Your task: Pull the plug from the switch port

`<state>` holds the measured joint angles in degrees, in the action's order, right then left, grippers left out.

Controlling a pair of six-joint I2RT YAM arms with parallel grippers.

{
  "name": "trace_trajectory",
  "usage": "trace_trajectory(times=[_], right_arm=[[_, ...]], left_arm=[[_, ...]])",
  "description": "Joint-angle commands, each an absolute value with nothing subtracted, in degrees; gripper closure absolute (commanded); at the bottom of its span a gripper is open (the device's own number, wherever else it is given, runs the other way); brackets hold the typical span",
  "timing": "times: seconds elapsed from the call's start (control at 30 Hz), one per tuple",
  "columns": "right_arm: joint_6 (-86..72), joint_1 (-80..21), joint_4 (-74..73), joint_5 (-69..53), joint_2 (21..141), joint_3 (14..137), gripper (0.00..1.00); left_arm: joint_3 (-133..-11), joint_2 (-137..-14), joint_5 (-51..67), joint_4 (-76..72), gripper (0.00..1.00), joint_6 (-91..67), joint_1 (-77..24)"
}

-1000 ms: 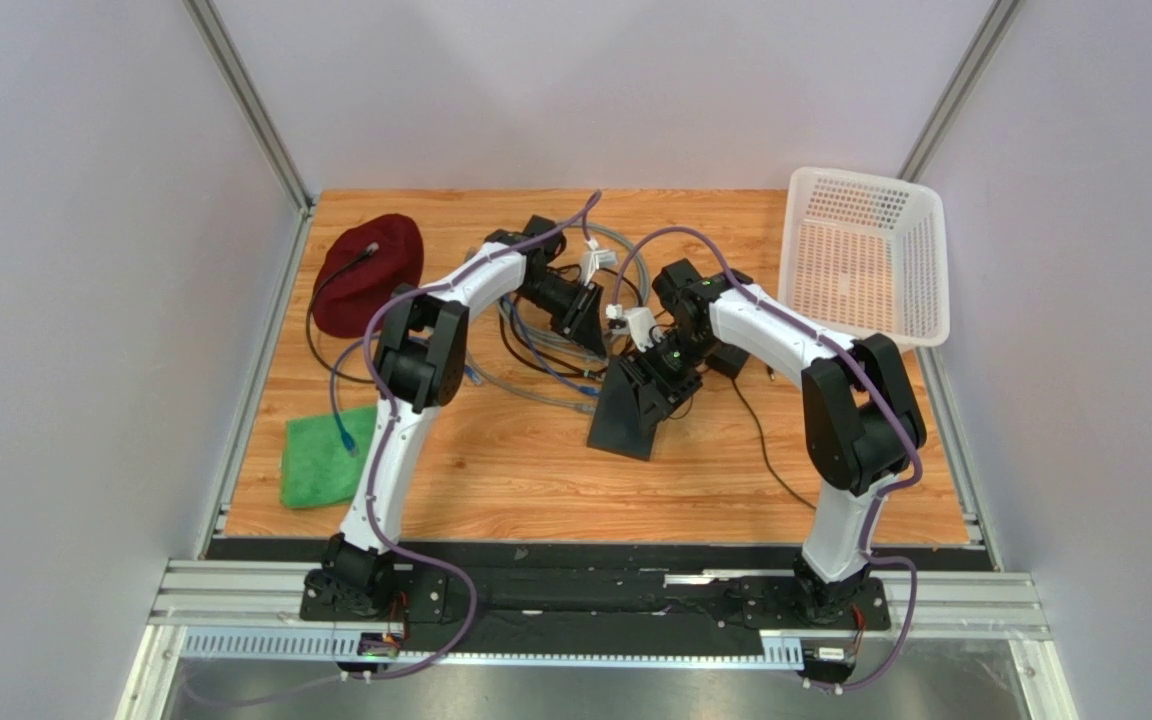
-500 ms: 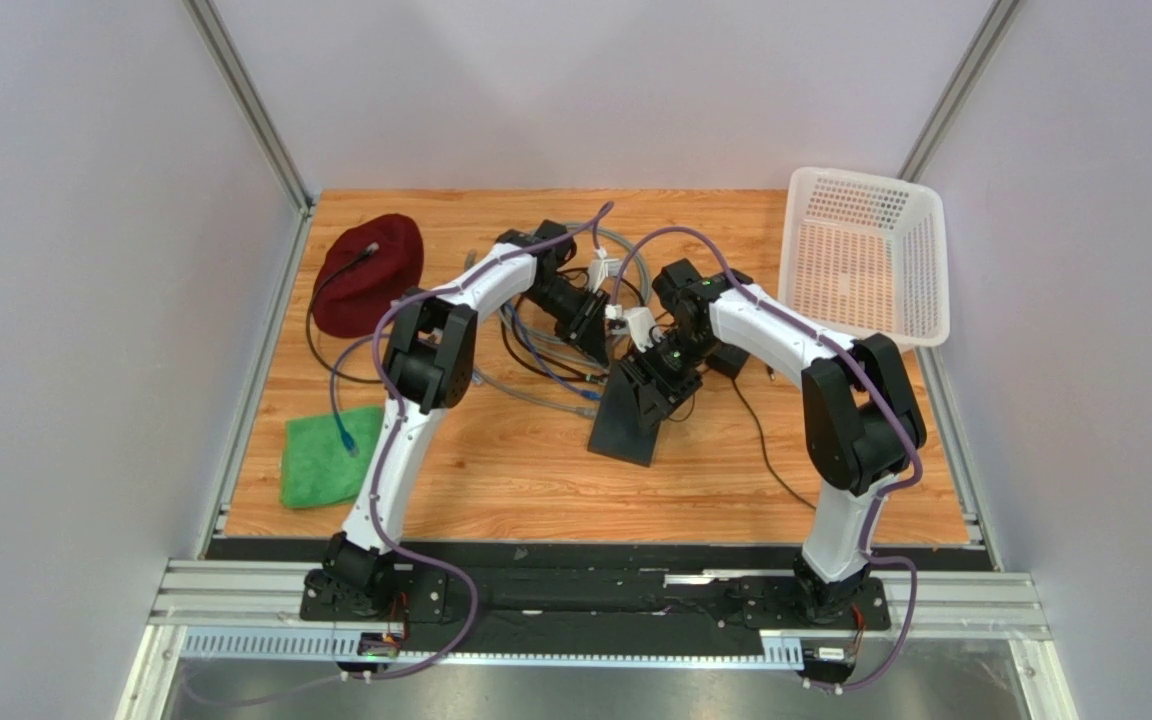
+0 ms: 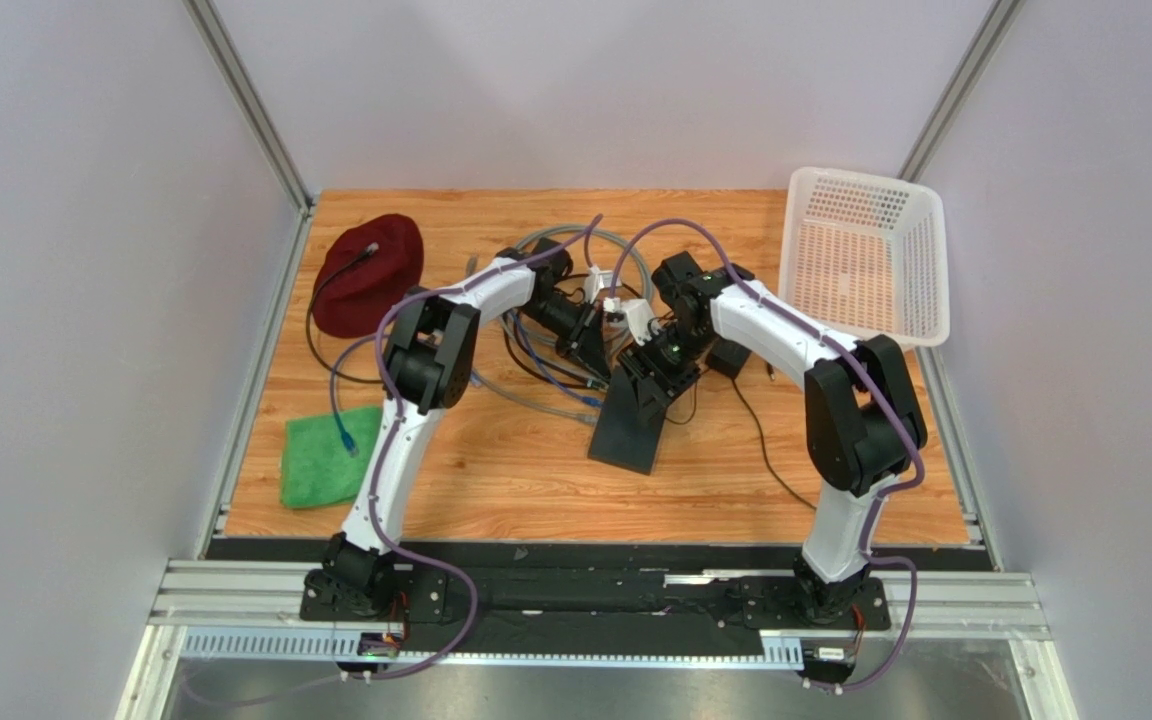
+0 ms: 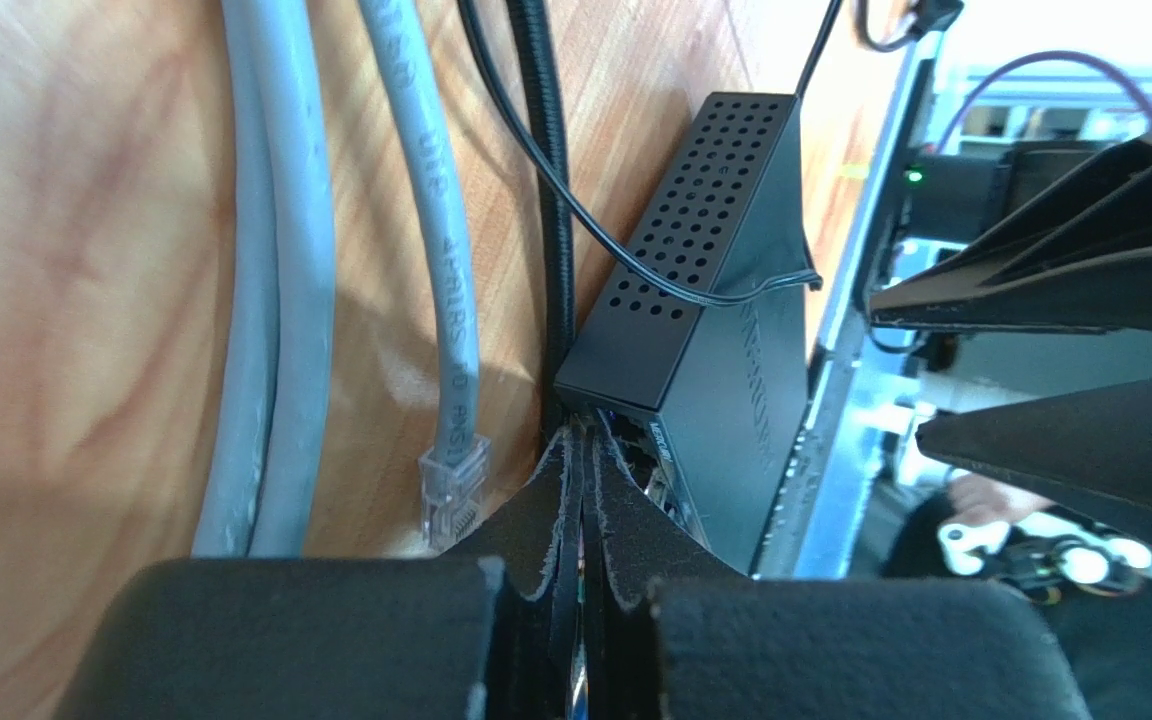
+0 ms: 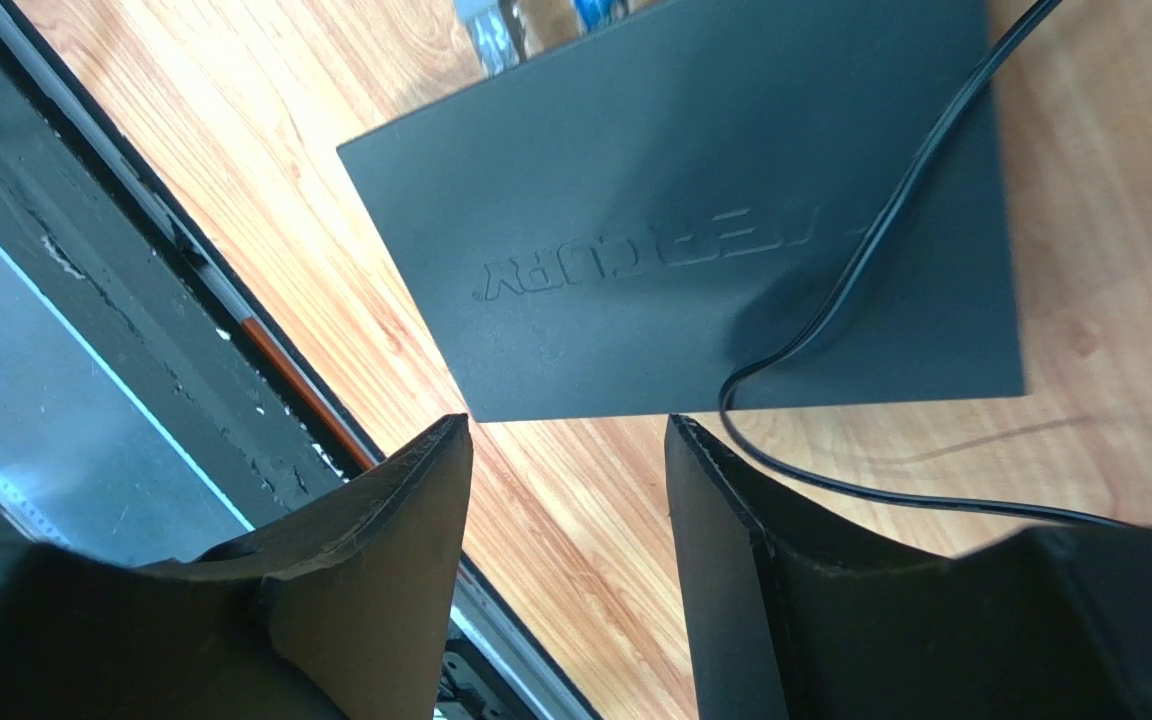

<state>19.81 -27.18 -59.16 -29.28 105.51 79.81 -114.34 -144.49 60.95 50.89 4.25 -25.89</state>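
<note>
1. Left gripper [image 3: 593, 338] meets the switch [image 3: 630, 420] mid-table; right gripper [image 3: 668, 357] sits over it.
2. Left fingers [image 4: 545, 510] pressed together at the switch's [image 4: 717, 300] port edge; plug hidden, likely not out yet, pull remains.
3. Right fingers [image 5: 387, 510] spread, empty, above the switch's [image 5: 657, 195] top.

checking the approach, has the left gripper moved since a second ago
Yes: the left gripper has shifted slightly nearer, away from the maroon cap.
</note>
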Motion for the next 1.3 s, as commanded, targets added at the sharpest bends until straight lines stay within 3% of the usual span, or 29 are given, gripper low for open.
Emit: trace_trajectory(times=[0.0,0.53,0.63,0.67,0.77,1.0,1.27], right_arm=[[20.92,-27.16,-58.8,-29.18,103.62,82.79,0.46],[21.18,-27.16,-57.66,-26.54,101.78,81.65,0.46],[21.36,-27.16,-57.92,-25.75,101.25,82.44,0.46],[21.53,-27.07,-57.92,-25.49,100.9,82.79,0.46],[21.97,-26.81,-57.83,-24.52,99.76,83.32,0.45],[22.24,-23.74,-59.94,-21.54,97.04,87.79,0.41],[17.94,-13.54,-61.0,-20.92,94.66,100.54,0.34]], left_arm=[[-112.85,-140.63,60.21,46.85,1.0,2.19,-26.46],[-122.77,-137.1,52.22,47.99,1.0,7.47,-23.65],[-124.45,-136.06,48.27,47.46,0.81,7.73,-22.85],[-124.11,-135.45,47.12,47.11,0.69,8.26,-22.76],[-123.75,-134.03,44.13,47.02,0.53,11.68,-22.76],[-127.88,-138.25,41.05,52.12,0.47,16.0,-24.08],[-126.82,-139.92,34.54,46.94,0.46,10.29,-27.77]])
